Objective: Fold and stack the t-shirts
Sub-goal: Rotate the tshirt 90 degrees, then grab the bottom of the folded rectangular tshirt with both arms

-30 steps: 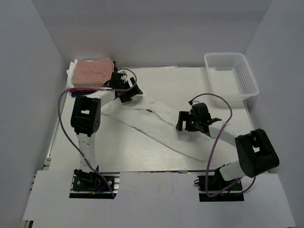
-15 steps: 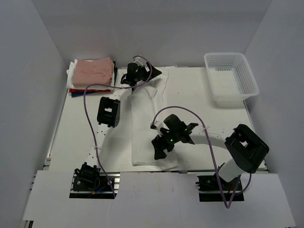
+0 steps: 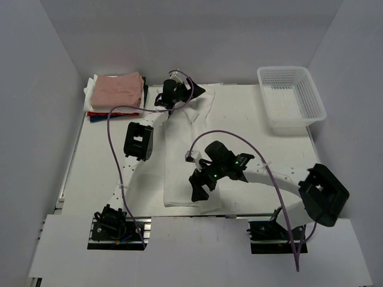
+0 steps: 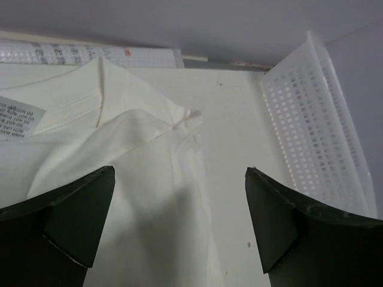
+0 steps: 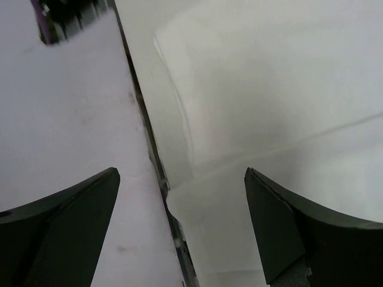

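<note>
Now the white t-shirt (image 3: 178, 170) lies folded lengthwise, no longer stretched diagonally.

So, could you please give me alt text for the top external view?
A white t-shirt folded into a long strip lies on the table, the left fingers open at its far end, the right fingers open over its near end. Folded shirts are stacked far left; a white mesh basket sits far right.

One folded shirt (image 3: 181, 172), one folded stack (image 3: 118, 91), one basket (image 3: 297, 124).
</note>
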Robot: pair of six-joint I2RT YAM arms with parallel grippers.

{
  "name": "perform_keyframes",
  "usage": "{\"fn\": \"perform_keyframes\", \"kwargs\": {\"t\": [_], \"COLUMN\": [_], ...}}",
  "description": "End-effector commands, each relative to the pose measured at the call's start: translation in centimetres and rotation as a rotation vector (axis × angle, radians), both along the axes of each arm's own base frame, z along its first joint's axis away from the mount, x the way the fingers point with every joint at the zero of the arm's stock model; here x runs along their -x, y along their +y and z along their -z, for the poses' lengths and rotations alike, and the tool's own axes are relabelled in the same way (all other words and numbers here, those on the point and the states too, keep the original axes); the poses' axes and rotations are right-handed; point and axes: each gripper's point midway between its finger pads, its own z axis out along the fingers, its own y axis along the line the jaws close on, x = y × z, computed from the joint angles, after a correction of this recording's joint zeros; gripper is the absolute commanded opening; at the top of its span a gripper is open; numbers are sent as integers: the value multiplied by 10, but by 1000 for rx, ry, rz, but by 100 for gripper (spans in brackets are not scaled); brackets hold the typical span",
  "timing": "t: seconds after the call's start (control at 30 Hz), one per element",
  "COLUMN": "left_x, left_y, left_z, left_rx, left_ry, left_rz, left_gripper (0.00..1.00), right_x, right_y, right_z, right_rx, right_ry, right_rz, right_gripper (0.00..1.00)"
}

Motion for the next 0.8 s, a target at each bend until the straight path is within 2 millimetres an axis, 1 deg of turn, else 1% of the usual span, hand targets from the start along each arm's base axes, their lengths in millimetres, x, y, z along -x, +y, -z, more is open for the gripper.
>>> {"fn": "perform_keyframes", "kwargs": {"t": [0.0,0.03,0.07,0.1,0.13,0.17,0.2,0.23,0.27,0.3,0.33,0.37,0.4,0.43,0.47,0.5,0.53,0.57,0.6,0.63,0.67,0.7,0.73,0.77], "left_x": [24,39,56,68,95,109,127,131,164,183,203,247,265,292,308,327,354,368,385,412,427,443,462,468], "left_y": [2,4,5,11,15,23,37,54,73,76,82,97,104,114,124,137,145,150,150,156,154,151,153,151], "left_z": [-141,-162,-156,-170,-218,-205,-186,-181,-182,-184,-185,-175,-175,-140,-141,-154,-119,-109,-99,-76,-65,-55,-31,-30], "left_rx": [-53,-53,-82,-95,-99,-139,-210,-274,-320,-341,-331,-315,-296,-307,-308,-299,-309,-310,-307,-313,-314,-288,-285,-262], "left_ry": [-161,-186,-146,-148,-199,-134,-5,53,90,63,57,85,77,133,141,122,250,293,339,420,447,486,543,538], "left_rz": [59,132,179,208,250,246,215,98,70,74,70,64,46,39,8,-40,-40,-42,-16,6,37,76,98,117], "left_gripper": [100,100,100,100,100,100,100,100,100,100,100,100,100,100,100,100,100,100,100,100,100,100,100,100], "right_x": [-19,-23,-23,-27,-42,-44,-48,-55,-53,-47,-45,-42,-35,-32,-29,-19,-12,-5,9,13,16,23,31,28], "right_y": [28,29,22,18,10,3,-8,-17,-22,-35,-40,-43,-55,-59,-62,-73,-76,-76,-81,-81,-78,-75,-81,-77], "right_z": [-64,-79,-71,-79,-73,-64,-60,-53,-54,-45,-42,-42,-23,-21,-18,-4,1,2,12,14,9,8,21,18], "right_rx": [-205,-250,-234,-249,-199,-167,-141,-108,-105,-68,-60,-63,-9,-2,8,62,77,68,90,86,42,31,49,12], "right_ry": [-126,-163,-165,-179,-222,-195,-213,-221,-191,-178,-172,-149,-122,-97,-81,-36,11,46,124,146,155,193,214,206], "right_rz": [33,65,86,134,233,292,361,427,475,492,501,526,547,571,578,594,615,603,621,616,607,590,585,578], "right_gripper": [90,90,90,90,90,90,90,90,90,90,90,90,90,90,90,90,90,90,90,90,90,90,90,90]}}
